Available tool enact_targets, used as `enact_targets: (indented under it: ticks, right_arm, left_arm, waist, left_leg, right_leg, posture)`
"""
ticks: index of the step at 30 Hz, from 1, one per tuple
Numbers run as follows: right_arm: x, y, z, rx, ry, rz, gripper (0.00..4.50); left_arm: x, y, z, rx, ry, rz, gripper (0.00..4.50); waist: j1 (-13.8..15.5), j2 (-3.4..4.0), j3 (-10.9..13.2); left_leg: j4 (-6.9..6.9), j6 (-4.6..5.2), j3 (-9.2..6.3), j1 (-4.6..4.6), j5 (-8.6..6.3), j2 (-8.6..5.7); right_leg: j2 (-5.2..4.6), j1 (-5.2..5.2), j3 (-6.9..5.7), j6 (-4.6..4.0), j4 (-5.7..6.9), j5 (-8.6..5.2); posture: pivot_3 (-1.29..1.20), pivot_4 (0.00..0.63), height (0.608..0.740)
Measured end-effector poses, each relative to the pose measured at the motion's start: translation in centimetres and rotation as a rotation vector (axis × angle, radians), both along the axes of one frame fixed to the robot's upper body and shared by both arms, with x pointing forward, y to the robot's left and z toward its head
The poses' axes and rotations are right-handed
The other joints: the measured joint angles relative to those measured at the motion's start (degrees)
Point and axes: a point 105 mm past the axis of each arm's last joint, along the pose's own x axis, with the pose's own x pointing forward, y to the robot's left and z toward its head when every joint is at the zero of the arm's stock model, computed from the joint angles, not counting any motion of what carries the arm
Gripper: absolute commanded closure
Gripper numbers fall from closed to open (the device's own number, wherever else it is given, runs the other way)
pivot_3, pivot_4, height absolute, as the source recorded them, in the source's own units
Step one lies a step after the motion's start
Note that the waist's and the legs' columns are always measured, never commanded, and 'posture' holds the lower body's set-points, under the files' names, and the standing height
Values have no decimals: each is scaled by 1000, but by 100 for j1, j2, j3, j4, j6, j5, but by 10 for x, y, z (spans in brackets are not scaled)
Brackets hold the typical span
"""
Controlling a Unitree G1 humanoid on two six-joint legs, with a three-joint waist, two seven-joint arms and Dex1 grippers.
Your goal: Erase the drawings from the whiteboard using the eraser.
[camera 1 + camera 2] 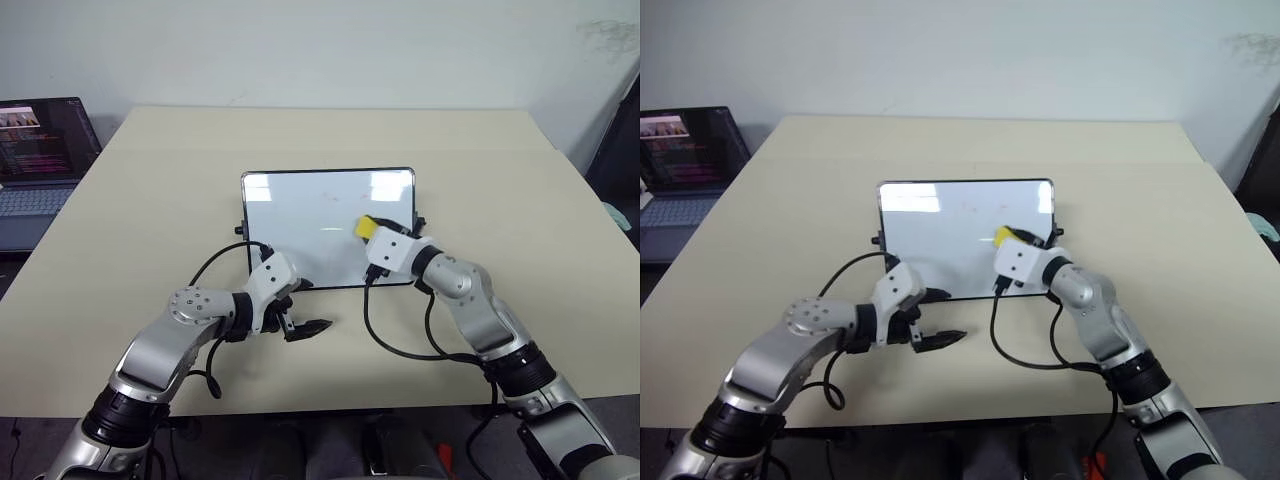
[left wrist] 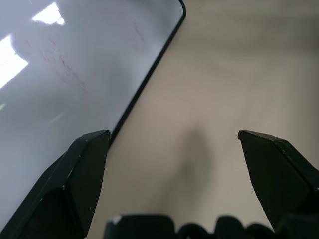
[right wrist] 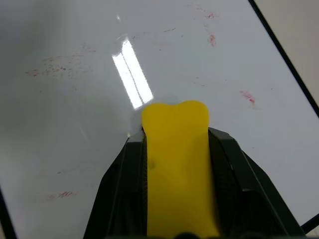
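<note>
Black-fingered left gripper, jaws spread and empty, hovers over the matte beige tabletop just off the near edge of the glossy, black-framed white whiteboard. Rightward, the right gripper pinches the soft yellow oblong eraser over the board; its wrist view reveals faint red smudged drawings.

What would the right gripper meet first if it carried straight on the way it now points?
Most likely the whiteboard: the right gripper holds the eraser aimed at its glossy face, where faint red smears remain. Whether the eraser already touches is unclear.
</note>
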Motion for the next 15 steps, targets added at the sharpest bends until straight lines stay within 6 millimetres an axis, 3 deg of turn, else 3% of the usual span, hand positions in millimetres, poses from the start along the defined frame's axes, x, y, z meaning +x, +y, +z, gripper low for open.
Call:
enact_targets:
  ticks: [5, 11, 15]
  right_arm:
    - [1, -2, 3, 85, 39, -34, 3178]
    - [-10, -34, 9, 302, 169, -153, 3179]
    - [-25, -60, 18, 386, 213, -227, 3179]
  left_arm:
    - [8, 1, 6, -13, -14, 8, 0]
    - [17, -13, 35, -92, -107, -54, 0]
    - [24, -33, 55, -131, -164, -123, 0]
  waist:
    - [12, 0, 0]
    - [51, 2, 2]
    - [78, 3, 2]
  left_leg:
    - [1, 1, -3, -4, 2, 0]
    - [0, 0, -6, -30, 0, -4]
    - [1, -1, -12, -51, -1, -12]
  right_leg:
    - [1, -1, -3, 0, 0, 2]
    - [0, -8, -8, -11, -11, 8]
    - [1, -17, -16, -9, -15, 7]
  posture:
    - [0, 150, 740]
    - [0, 150, 740]
    - [0, 150, 740]
